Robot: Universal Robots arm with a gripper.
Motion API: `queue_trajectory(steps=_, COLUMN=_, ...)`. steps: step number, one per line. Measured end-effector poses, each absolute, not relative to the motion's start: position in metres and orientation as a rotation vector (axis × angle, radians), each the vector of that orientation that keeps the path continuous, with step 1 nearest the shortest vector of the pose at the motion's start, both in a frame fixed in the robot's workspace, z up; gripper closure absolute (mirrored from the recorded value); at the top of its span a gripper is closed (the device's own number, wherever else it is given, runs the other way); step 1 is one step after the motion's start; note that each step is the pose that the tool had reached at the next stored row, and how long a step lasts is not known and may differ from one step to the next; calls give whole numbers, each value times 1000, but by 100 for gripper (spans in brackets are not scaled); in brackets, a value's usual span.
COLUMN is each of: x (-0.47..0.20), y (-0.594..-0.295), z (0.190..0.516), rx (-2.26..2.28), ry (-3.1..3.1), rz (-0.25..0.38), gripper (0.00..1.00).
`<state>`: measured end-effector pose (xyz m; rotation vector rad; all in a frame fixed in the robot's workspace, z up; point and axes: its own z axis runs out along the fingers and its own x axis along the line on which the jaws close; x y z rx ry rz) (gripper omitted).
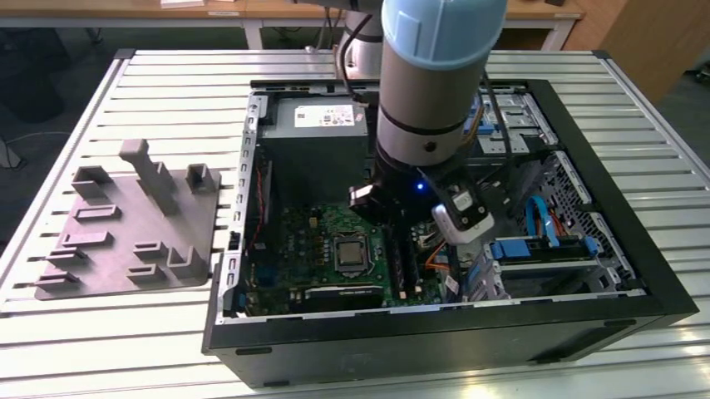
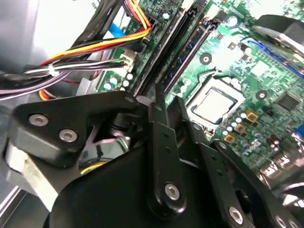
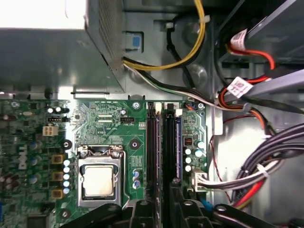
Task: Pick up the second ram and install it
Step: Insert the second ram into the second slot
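Exterior view: the arm reaches down into the open computer case (image 1: 621, 249), its claw (image 1: 401, 226) low over the green board (image 1: 322, 249); a grey holder tray (image 1: 122, 241) lies on the slatted table (image 1: 66, 349), well away from the claw. Second wrist view: the claw's black fingers (image 2: 159, 107) stand spread apart, just above the long slots (image 2: 183, 50). First wrist view: the slots (image 3: 164, 142) run straight out from the claw (image 3: 161, 209), the processor socket (image 3: 99, 180) beside it.
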<state>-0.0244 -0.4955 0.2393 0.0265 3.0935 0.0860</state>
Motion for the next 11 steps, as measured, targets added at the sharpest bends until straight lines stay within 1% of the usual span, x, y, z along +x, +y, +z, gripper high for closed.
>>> queue_trajectory(steps=1, x=-24, y=-495, z=242, rx=26, ry=3094, rz=86, gripper=74)
queue_trajectory(steps=2, x=-24, y=-495, z=244, rx=26, ry=3094, rz=85, gripper=80)
queue_trajectory(steps=3, x=-24, y=-495, z=246, rx=26, ry=3094, rz=85, gripper=80)
queue_trajectory(steps=4, x=-24, y=-495, z=248, rx=26, ry=3093, rz=85, gripper=89)
queue_trajectory(steps=11, x=-24, y=-494, z=254, rx=26, ry=3093, rz=85, gripper=89)
